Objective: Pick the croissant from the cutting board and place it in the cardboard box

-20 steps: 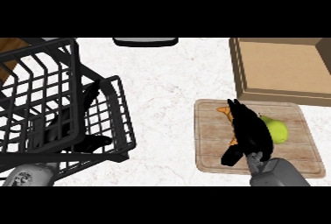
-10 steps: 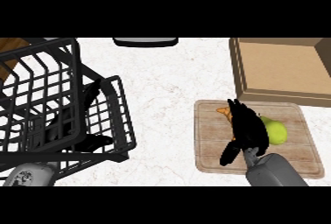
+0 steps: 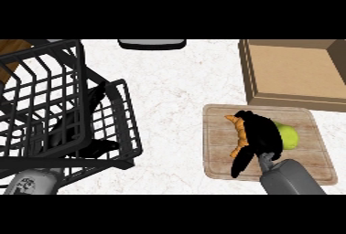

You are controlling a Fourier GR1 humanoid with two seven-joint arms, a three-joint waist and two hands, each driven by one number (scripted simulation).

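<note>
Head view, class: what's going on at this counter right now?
The robot's right hand is down on the cutting board, covering most of the croissant, which still lies on the board. A green fruit sits just beside the hand. The cardboard box stands open behind the board, nothing visible in it. The left hand shows behind the black wire rack at the left; its fingers can't be made out.

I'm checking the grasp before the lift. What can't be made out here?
Head view only:
- Croissant: mostly hidden under the right hand; only its left edge shows.
- Green item: partly covered by that hand.
- Left hand: behind the black wire rack; fingers unclear.
- Box: cut off at right edge.
</note>
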